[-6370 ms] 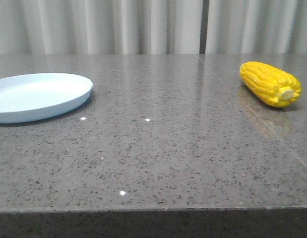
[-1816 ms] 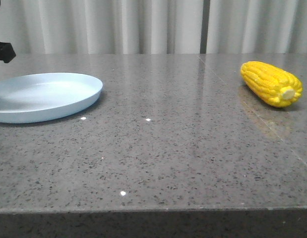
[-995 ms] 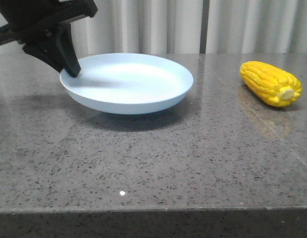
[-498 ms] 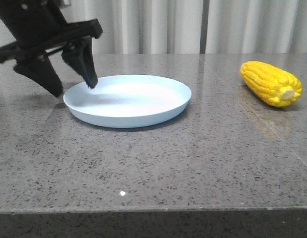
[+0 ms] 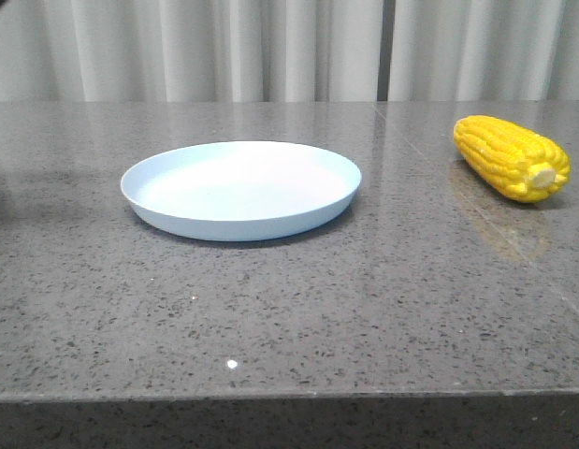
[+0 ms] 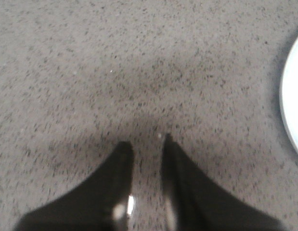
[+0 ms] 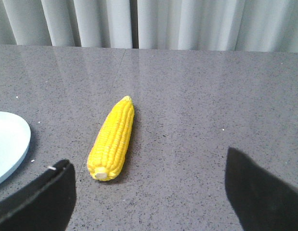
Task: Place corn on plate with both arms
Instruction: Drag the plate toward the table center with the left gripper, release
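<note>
The left claw (image 6: pixel 143 144) has let go of the plate (image 5: pixel 240 190) and moved away from it. Its fingers are close together with a thin gap, over bare table (image 5: pixel 298 299). The right claw (image 7: pixel 151 185) is wide apart, holding nothing. There is one plate, flat mid-table, and one corn (image 5: pixel 510 156), well apart on the right.

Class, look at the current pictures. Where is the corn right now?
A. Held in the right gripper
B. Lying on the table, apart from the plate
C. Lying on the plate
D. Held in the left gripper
B: the corn lies on the bare table, well clear of the empty plate.
</note>
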